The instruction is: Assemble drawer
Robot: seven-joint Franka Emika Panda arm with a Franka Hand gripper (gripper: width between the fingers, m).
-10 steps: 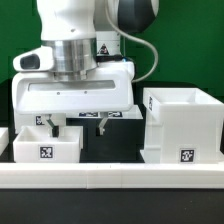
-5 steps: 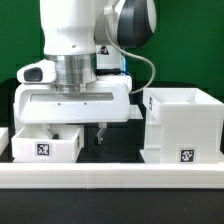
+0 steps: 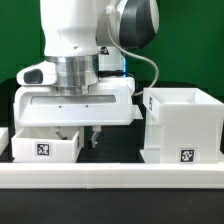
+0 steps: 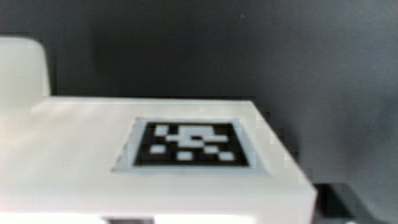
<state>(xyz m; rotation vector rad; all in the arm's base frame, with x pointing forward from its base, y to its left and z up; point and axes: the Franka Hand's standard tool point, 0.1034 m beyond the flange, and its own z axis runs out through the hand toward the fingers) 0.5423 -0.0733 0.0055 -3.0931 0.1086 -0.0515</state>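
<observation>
On the black table, toward the exterior view's left, the low small white plastic tray of the drawer is found, open side up, with a black-and-white square tag on its front wall. The tall cube-like white plastic housing is stood well apart at the exterior view's right, likewise open at the top and tagged low on its front. Both parts are set behind a long low white rail. The bulky white end effector is held low over the tray wall nearest the housing, with its fingers apart. One dark fingertip is seen just outside that wall, while the other is largely hidden behind the tray, so contact cannot be confirmed. In the wrist view a flat white tagged face with a straight edge and a square corner is shown, blurred, against the dark table. The parts appear to be thin-walled moulded plastic with a smooth matte finish. They are therefore judged to be light, stiff and somewhat slippery, and liable to slide on the table if pushed. Hold is best taken by pinching one upright wall of the tray near its middle, so that twisting is avoided. The housing is judged too broad to be spanned and should likewise be gripped by a wall.
</observation>
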